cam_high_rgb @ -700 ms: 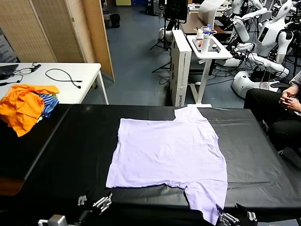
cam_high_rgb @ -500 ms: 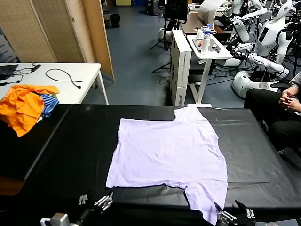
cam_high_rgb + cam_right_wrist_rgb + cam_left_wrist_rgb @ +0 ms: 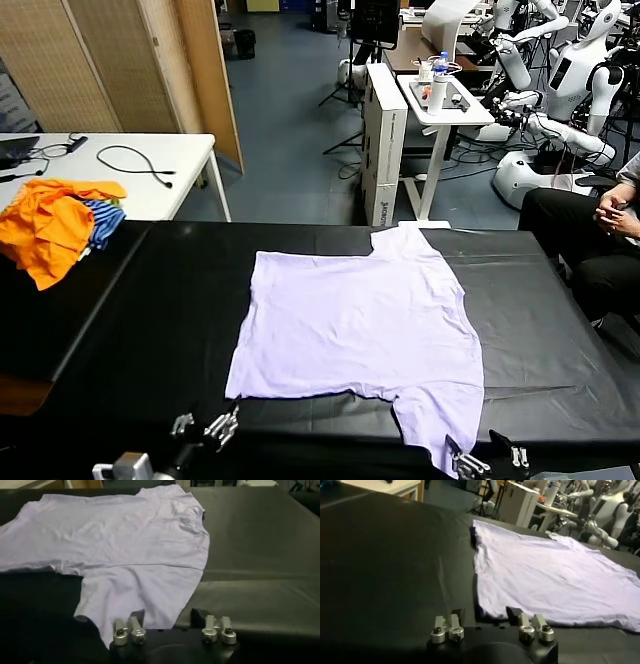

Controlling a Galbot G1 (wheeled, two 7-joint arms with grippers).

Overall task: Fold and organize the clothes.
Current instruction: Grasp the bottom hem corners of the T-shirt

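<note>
I see the big black table (image 3: pixel 150 300) with the pale purple T-shirt (image 3: pixel 365 325) lying flat in its middle, my left gripper (image 3: pixel 205 432) low at the near edge, jaws partly open and empty just beside the shirt's corner, and my right gripper (image 3: pixel 480 462) over the near sleeve, where I cannot tell its jaws.

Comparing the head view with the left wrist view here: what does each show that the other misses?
Only the head view shows the orange garment with the blue-striped cloth at the table's far left corner, the seated person, and the right gripper at the shirt's near sleeve. Only the left wrist view gives a close-up of the left gripper open, close to the shirt's near corner. Both share the lavender T-shirt spread flat on the black table.
</note>
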